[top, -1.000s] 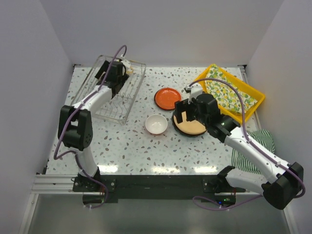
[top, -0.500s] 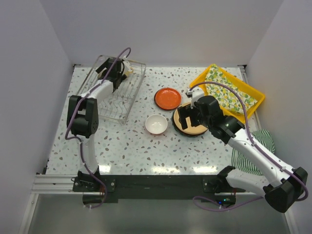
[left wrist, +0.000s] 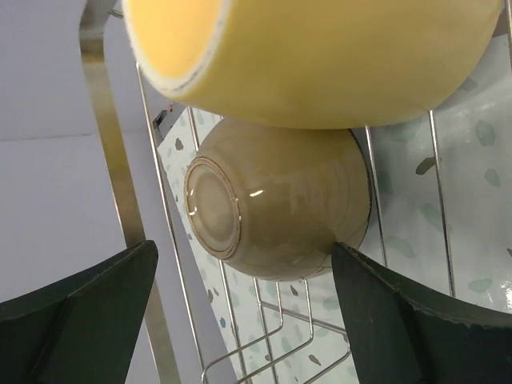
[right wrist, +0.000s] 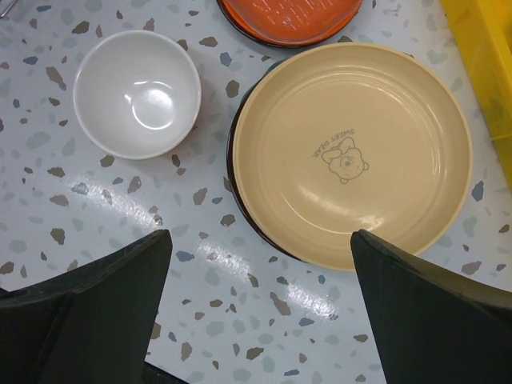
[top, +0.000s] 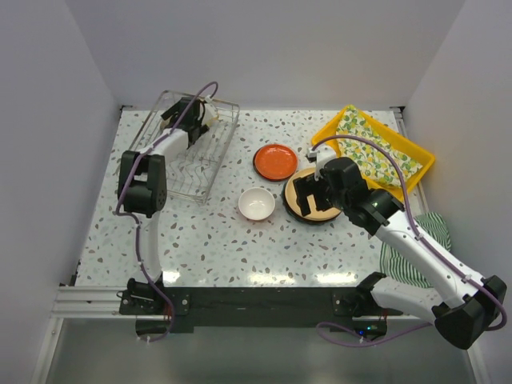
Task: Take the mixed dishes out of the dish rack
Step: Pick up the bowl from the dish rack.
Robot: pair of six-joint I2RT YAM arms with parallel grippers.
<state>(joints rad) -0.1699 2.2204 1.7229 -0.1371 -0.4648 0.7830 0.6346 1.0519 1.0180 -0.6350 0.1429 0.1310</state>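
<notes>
Both arms at work over the speckled table (top: 232,240): my left gripper (left wrist: 244,248) is pushed into the far end of the wire dish rack (top: 192,172), which stands in the table's far left corner. Its jaws are spread wide and grasp nothing. Between the two dark fingers (left wrist: 80,320) a beige cup (left wrist: 276,196) lies on its side on the rack's wires, its round base turned toward my wrist camera. The finger on the right of that view has its tip just beside the cup's rim end; I cannot tell whether they touch. Above the cup in that view sits a yellow dish (left wrist: 336,56), close to the lens and only partly seen. My right gripper (right wrist: 262,236) hangs over the middle of the table, jaws also spread wide with nothing held. Below it lies a cream plate (right wrist: 352,152) with a dark rim and a small bear print. A white bowl (right wrist: 138,92) stands upright just to that plate's left, and an orange plate (right wrist: 288,12) lies just beyond both. A yellow tray (top: 424,170) lined with a lemon-print cloth (top: 372,152) fills the far right corner, and a striped towel (top: 420,236) lies at the right edge.
</notes>
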